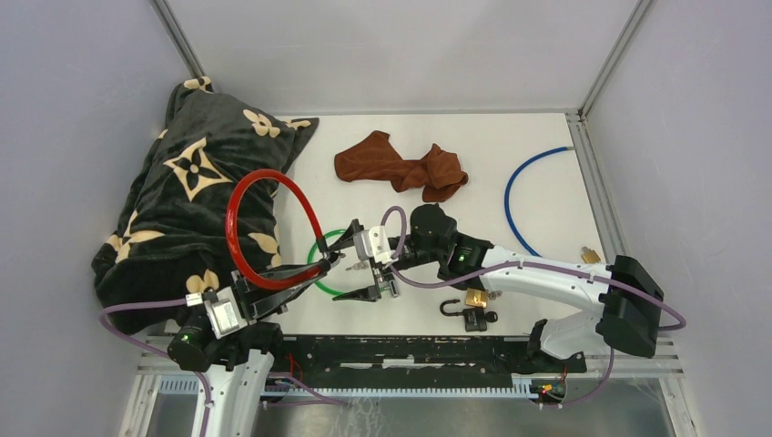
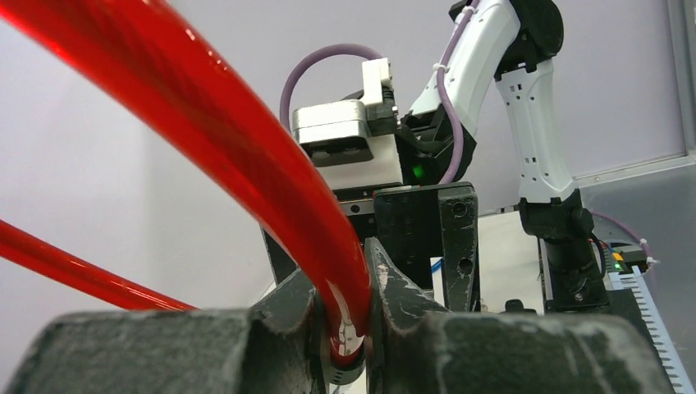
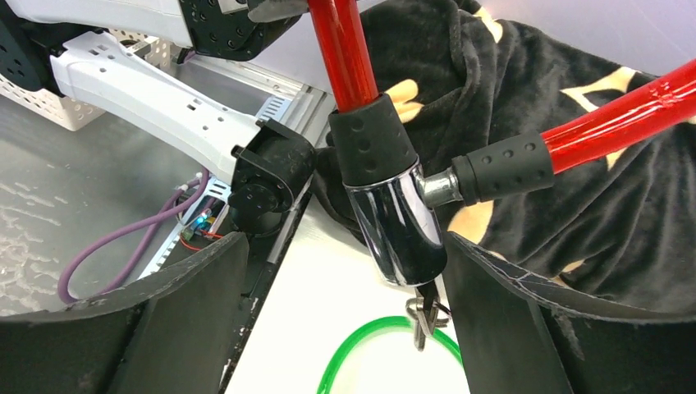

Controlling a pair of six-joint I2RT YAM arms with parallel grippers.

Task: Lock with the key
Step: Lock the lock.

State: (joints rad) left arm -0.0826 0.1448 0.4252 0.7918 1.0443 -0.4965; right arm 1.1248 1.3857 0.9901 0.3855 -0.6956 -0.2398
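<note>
Firmly clenched, the left gripper [image 2: 349,328] pinches the red cable lock [image 2: 246,164] between its dark, rough-textured fingers, and the glossy translucent red cable arcs up and away from them in a wide loop. Just ahead of that gripper the cable's two ends meet at a smooth chrome barrel [image 3: 398,226]. One end enters it from above through a dimpled black rubber sleeve. The other, in a matching sleeve, ends in a metal pin that meets the barrel's side.

The right gripper [image 3: 345,320] is released, with its jaws spread wide on either side of the barrel. One black finger stands just beside the chrome and the other is well apart from it. The key [image 3: 421,316] sticks out of the barrel's lower end and hangs on a small ring between the two open fingers.

Below the right gripper a thin green cable [image 3: 369,345] curves across the white table [image 1: 510,146]. Beyond it lies a plush black blanket [image 1: 182,209] with cream flower shapes. Behind the right gripper, beside its arm, lie a brass padlock [image 1: 475,298] and a black padlock [image 1: 473,317].
</note>
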